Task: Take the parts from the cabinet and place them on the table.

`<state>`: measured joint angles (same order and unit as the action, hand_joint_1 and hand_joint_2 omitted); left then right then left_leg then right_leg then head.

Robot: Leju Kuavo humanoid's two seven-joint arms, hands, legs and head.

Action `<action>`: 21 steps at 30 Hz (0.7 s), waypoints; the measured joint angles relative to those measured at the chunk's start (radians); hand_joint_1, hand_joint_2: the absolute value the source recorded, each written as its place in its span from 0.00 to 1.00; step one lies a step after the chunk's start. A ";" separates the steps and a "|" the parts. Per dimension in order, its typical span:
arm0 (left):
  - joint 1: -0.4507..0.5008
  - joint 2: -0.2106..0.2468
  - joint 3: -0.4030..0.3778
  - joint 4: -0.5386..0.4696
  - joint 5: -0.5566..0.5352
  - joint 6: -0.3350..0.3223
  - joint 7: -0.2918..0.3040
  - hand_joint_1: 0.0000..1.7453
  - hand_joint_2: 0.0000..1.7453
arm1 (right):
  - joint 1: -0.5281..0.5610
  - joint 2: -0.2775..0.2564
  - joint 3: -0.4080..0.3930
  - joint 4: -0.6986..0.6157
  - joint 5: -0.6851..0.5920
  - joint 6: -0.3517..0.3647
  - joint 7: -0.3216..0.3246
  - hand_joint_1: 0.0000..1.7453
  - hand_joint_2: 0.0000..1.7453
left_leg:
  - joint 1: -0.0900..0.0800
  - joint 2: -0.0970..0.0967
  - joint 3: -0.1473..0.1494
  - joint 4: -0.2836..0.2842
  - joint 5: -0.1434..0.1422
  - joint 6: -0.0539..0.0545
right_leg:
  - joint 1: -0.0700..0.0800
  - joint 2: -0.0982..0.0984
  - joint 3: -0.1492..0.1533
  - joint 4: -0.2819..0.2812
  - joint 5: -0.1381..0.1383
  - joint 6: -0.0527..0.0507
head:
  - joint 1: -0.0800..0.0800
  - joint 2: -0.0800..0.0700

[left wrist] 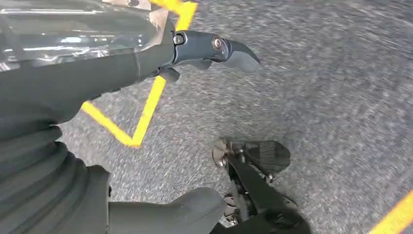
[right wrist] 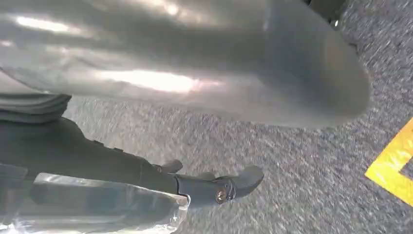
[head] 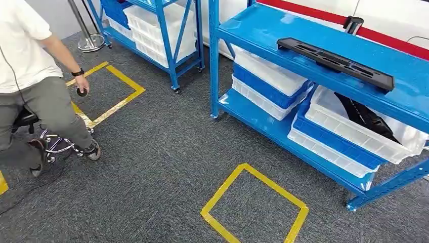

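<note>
**Long black part on blue cabinet shelf**

Lying flat on top shelf (head: 263, 25) of blue cabinet (head: 214, 55): long black part (head: 334, 62). Hanging over grey carpet (head: 162, 167): left hand (left wrist: 146, 63), right hand (right wrist: 160, 183), fingers extended, holding nothing.

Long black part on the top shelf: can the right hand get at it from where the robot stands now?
Probably not yet. The long black part lies unobstructed on the blue rack, but carpet separates the robot from it, and the right hand hangs over the floor, holding nothing. Stepping closer looks necessary.
</note>
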<state>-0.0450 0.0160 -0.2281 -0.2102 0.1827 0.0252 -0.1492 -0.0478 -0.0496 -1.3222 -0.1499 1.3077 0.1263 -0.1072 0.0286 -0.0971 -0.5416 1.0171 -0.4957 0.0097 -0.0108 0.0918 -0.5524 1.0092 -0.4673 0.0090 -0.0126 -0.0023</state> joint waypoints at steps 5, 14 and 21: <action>-0.008 -0.001 -0.005 -0.001 0.000 -0.001 -0.002 0.00 1.00 | 0.008 0.001 -0.001 0.000 -0.001 0.000 -0.002 0.00 0.00 | -0.010 0.065 0.009 -0.026 0.020 0.028 | -0.007 -0.006 -0.023 0.007 0.002 0.030 | 0.000 0.000; -0.005 -0.001 -0.015 -0.001 0.000 0.000 -0.002 0.00 1.00 | 0.007 -0.003 -0.001 0.001 -0.003 -0.002 -0.005 0.00 0.00 | -0.013 0.169 0.010 -0.027 0.018 0.031 | -0.012 -0.132 -0.006 0.032 -0.038 0.056 | 0.007 0.000; -0.010 0.001 -0.017 -0.002 0.000 -0.001 -0.004 0.00 1.00 | 0.005 -0.006 -0.002 0.000 -0.003 -0.002 -0.008 0.00 0.00 | -0.008 0.143 0.012 0.023 -0.040 -0.017 | -0.018 -0.119 0.020 -0.019 -0.004 0.000 | -0.001 0.000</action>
<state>-0.0550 0.0172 -0.2449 -0.2121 0.1827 0.0244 -0.1530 -0.0432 -0.0553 -1.3237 -0.1495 1.3046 0.1240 -0.1148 0.0203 0.0456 -0.5297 1.0399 -0.5353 -0.0074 -0.0292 -0.0274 -0.5326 0.9900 -0.4709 0.0090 -0.0133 -0.0023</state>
